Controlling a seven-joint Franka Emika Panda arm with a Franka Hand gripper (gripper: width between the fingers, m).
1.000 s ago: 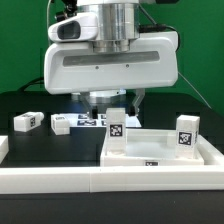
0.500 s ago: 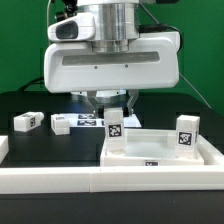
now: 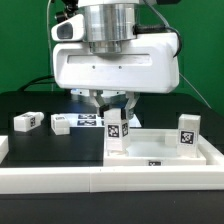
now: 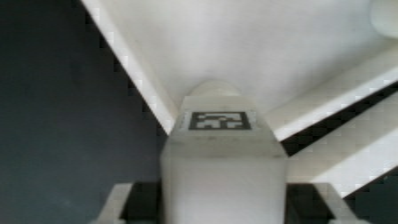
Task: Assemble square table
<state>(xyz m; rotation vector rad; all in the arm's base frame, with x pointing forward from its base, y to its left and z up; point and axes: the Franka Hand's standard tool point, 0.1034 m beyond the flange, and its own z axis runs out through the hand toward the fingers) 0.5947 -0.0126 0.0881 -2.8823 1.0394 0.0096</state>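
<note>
An upright leg at the tabletop's corner is clamped between the fingers of the closed gripper.

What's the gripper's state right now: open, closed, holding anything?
Gripper: closed on the upright leg standing at a corner of the tabletop.

Surface: black table.
Middle left: outer leg block and inner leg block, apart.
Centre: marker board, flat.
Lower right: white tabletop.
Bottom edge: long white rail.
</note>
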